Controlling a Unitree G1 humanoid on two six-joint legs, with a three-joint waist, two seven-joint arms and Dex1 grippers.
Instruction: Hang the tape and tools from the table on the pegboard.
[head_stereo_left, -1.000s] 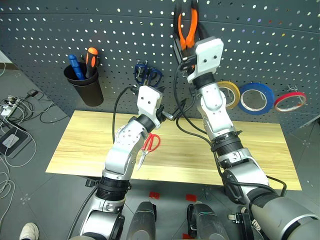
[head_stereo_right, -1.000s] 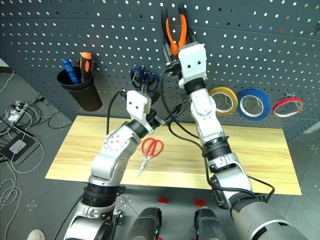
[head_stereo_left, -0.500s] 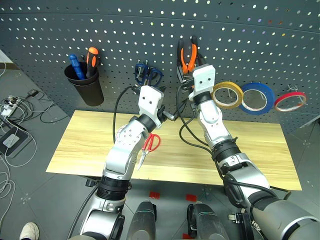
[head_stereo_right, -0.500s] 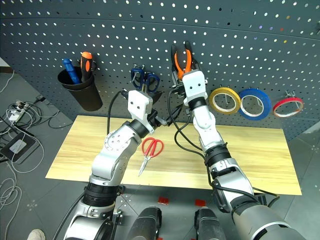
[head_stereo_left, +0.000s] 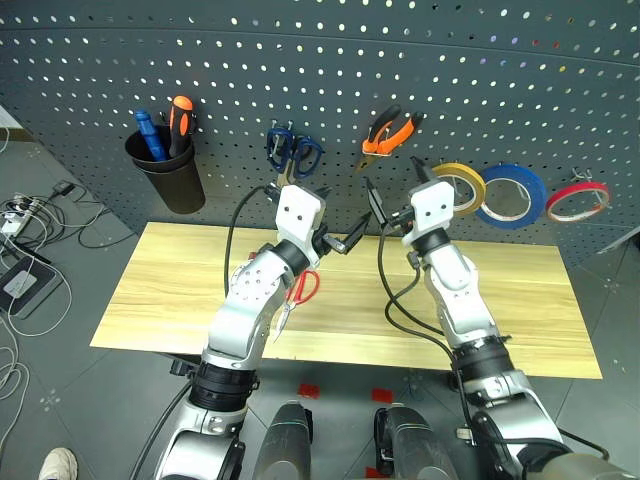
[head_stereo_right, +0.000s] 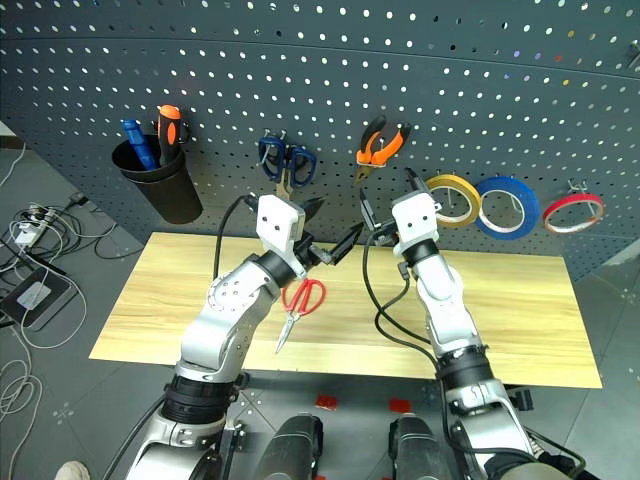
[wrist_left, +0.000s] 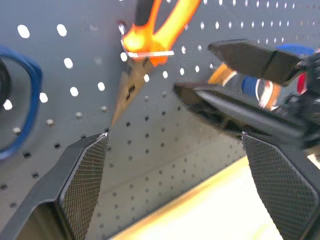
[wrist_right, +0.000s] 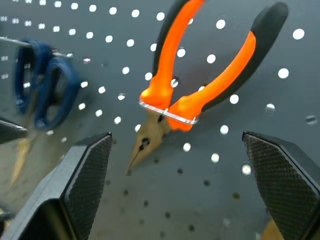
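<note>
While the black cup (head_stereo_left: 167, 176) with its orange and blue screwdrivers (head_stereo_left: 166, 118) hangs at the far left of the pegboard (head_stereo_left: 90, 70) and plays no part in the job, the blue-handled scissors (head_stereo_left: 292, 152) beside it are likewise not among the task's things. Below them, the left gripper (head_stereo_right: 328, 232) stands wide apart and empty above the table (head_stereo_left: 170, 290), and the red-handled scissors (head_stereo_right: 300, 301) lie flat on the wood just beside that arm, not yet hung. Further right, the pliers (wrist_right: 197, 95) hang tilted on the board with nose down and handles up, so that step looks done. The right gripper (head_stereo_left: 392, 188) sits just below them, fingers spread wide and clear of the handles, holding nothing. Right of it the tape (head_stereo_left: 462, 187) hangs on its hook, next to the blue roll (head_stereo_left: 511, 195) and the thin red roll (head_stereo_left: 580, 201). Judging by this, tape and pliers are up and the scissors remain. The small red screwdriver cannot be made out.
</note>
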